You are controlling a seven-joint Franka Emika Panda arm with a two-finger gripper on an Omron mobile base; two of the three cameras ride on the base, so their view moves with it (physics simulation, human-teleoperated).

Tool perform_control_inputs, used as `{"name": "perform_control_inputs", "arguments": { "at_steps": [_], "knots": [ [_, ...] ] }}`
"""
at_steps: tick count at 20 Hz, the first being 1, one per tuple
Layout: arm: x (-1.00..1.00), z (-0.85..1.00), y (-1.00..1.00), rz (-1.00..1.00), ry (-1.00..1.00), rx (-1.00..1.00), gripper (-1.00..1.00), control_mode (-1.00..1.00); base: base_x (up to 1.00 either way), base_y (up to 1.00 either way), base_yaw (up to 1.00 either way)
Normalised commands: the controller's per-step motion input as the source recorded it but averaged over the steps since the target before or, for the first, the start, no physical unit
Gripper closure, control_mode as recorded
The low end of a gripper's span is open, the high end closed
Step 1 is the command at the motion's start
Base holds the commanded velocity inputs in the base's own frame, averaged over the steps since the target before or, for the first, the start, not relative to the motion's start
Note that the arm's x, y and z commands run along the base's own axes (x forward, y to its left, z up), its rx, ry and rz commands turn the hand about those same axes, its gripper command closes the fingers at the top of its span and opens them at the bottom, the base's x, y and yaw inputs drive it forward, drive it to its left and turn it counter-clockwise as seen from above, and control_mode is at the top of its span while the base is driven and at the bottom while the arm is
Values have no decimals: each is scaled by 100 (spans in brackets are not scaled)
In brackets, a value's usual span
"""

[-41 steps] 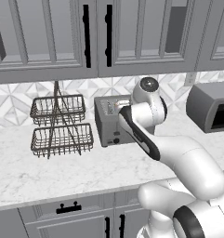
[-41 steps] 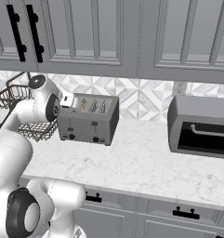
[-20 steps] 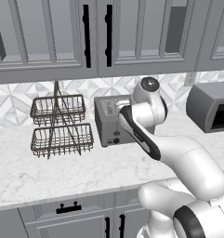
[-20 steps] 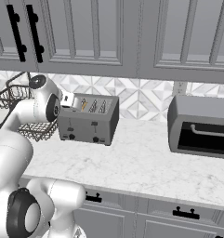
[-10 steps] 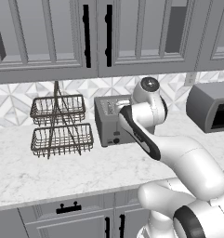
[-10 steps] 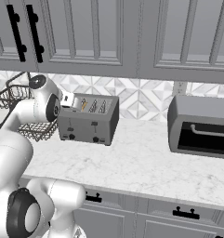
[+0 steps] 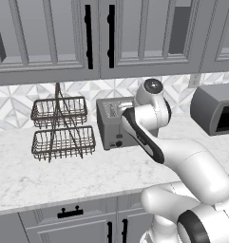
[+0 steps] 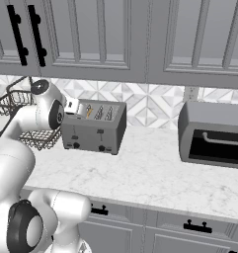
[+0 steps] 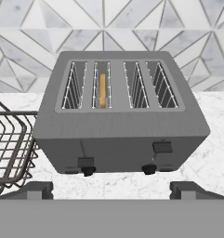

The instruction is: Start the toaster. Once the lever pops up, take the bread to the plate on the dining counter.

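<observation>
Grey metal is seen in the toaster (image 9: 120, 116), which stands on the marble counter (image 9: 211, 116) against the tiled wall. The bread (image 9: 102, 90) is seated in the second slot from the left in the hand view, its golden crust visible between the wires. The gripper (image 9: 111, 189) is held in front of the toaster's front face, above the counter, with its jaws spread wide and nothing between them. A two-tier wire basket (image 7: 62, 128) is placed just beside the toaster. A dark-windowed oven (image 8: 217, 134) is located well apart.
</observation>
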Motion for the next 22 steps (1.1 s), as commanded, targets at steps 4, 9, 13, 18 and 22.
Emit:
{"name": "perform_control_inputs", "arguments": {
  "at_steps": [4,9,13,18,22],
  "knots": [
    [0,0,0,0,0,0,-100,-100,0,0,0],
    [0,0,0,0,0,0,-100,-100,0,0,0],
    [0,0,0,0,0,0,-100,-100,0,0,0],
    [0,0,0,0,0,0,-100,-100,0,0,0],
    [0,0,0,0,0,0,-100,-100,0,0,0]
  ]
}}
